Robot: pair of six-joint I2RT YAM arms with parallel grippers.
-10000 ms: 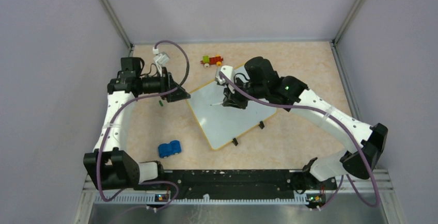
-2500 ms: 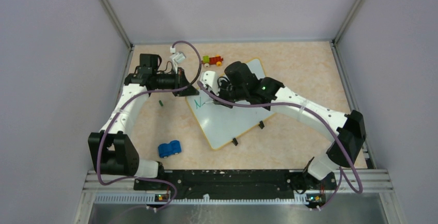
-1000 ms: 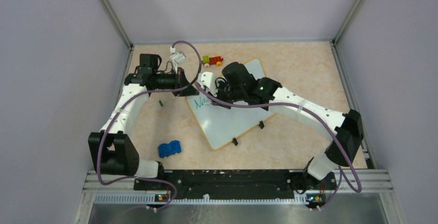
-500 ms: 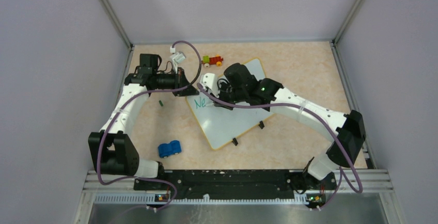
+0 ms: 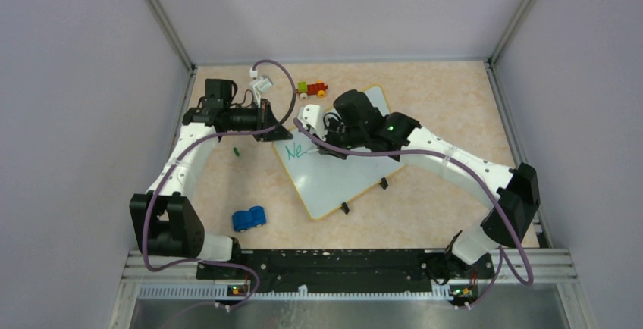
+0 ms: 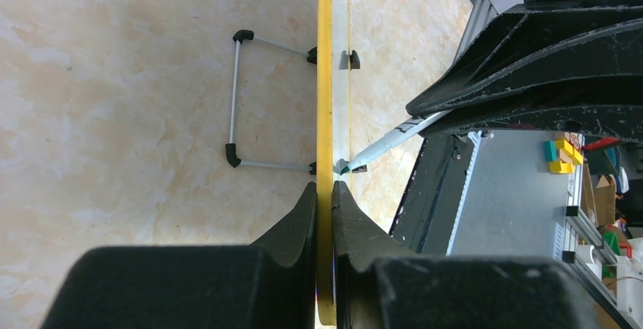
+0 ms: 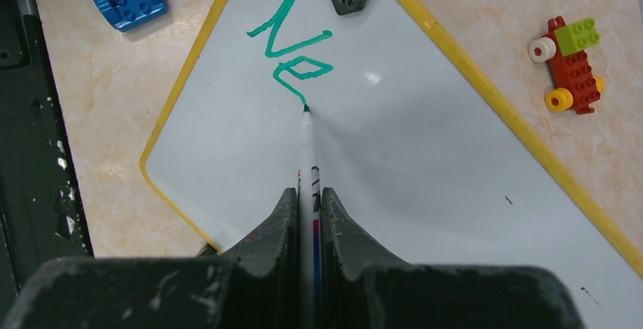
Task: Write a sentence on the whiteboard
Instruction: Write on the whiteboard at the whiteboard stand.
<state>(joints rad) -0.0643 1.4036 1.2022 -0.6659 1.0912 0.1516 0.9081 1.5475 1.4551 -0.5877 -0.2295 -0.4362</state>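
Green strokes now stand where the board was blank ten seconds back, and the right arm has edged toward 9 o'clock.

On the desk (image 5: 447,109) the whiteboard (image 5: 341,181) stands propped at a tilt at centre, skewed, its long axis running from 8 to 2 o'clock in the top view, with the clips on its 5 o'clock edge. It looks stiff, light and smooth-backed, so it would likely slide under pen pressure. The rim is the sensible place to hold it, and the left fingers (image 6: 299,219) are closed on the yellow rim at the board's 9 o'clock corner.

The right fingers (image 7: 280,223) are closed around the marker (image 7: 307,147) at mid-barrel. It is a thin, hard, probably slippery barrel, with its tip on the board and pointing to 9 o'clock from above. The sentence (image 7: 292,56) so far reads "Ne", starting near that corner.

A toy train (image 5: 312,88) sits at 12 o'clock of the board and a blue car (image 5: 249,217) at 7 o'clock.
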